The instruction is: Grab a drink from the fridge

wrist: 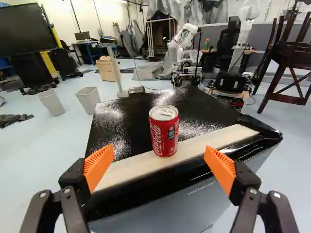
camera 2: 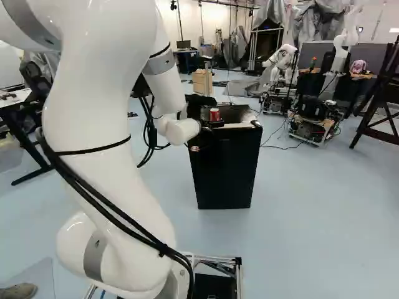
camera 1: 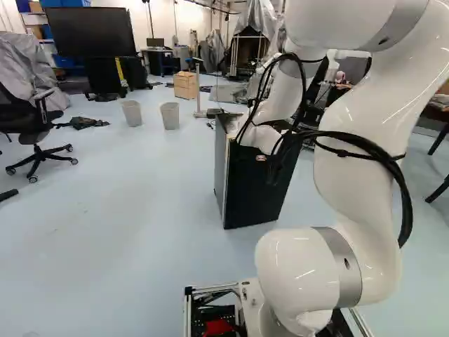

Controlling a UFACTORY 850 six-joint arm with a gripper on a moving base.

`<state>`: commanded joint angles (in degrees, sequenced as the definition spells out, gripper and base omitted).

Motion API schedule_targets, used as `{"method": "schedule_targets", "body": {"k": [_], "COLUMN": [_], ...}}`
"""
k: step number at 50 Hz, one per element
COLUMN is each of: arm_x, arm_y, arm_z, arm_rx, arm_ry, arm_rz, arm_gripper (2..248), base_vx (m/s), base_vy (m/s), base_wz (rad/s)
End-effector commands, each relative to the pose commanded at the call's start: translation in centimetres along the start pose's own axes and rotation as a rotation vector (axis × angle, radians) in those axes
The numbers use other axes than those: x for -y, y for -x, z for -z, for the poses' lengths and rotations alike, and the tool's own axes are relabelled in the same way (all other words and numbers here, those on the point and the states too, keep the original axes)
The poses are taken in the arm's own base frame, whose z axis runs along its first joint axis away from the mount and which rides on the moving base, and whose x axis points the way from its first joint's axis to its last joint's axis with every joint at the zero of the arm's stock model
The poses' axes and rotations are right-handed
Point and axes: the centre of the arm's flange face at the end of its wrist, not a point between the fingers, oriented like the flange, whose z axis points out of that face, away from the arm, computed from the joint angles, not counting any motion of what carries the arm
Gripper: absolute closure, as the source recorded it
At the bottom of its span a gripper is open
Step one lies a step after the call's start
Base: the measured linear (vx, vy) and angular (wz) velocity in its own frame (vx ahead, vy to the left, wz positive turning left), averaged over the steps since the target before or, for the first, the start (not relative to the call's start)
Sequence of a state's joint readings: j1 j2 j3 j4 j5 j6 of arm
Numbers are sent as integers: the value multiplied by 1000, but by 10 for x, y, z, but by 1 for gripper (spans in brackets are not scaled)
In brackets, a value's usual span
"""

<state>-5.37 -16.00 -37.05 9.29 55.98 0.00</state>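
Note:
Beyond the arm's wrist, the gripper [camera 2: 208,124] shows small and dark at the fridge top in the right base view. The wrist view has the gripper [wrist: 159,164] open, its orange pads wide apart with nothing between them. A red drink can [wrist: 164,131] stands upright on the top of the black fridge [wrist: 121,124], by its pale front strip, ahead of the gripper and about midway between the fingers' lines. The same can [camera 2: 214,114] appears above the dark fridge side [camera 2: 224,171] in the right base view. The fridge door looks shut.
Two grey bins [camera 1: 170,116] stand on the floor past the fridge, near a wooden drawer box [camera 1: 185,85]. An office chair [camera 1: 35,133] is at the left of the left base view. Another robot [camera 2: 283,65] stands farther back, and a dark wooden frame [camera 2: 380,93] is at the right.

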Motion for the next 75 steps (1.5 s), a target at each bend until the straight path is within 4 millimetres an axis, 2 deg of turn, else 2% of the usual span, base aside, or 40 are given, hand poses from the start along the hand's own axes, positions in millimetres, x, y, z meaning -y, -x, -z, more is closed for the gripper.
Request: {"method": "schedule_targets", "body": {"k": [32, 75], "arm_x": [5, 7], "arm_y": [-1, -4], "arm_z": [-26, -49], "arm_rx": [-44, -57], "arm_ry": [-3, -1], "arm_rz": [1, -1], "arm_gripper": [3, 3], "base_vx": [0, 0], "base_vy": [0, 0], "base_wz": [0, 0]}}
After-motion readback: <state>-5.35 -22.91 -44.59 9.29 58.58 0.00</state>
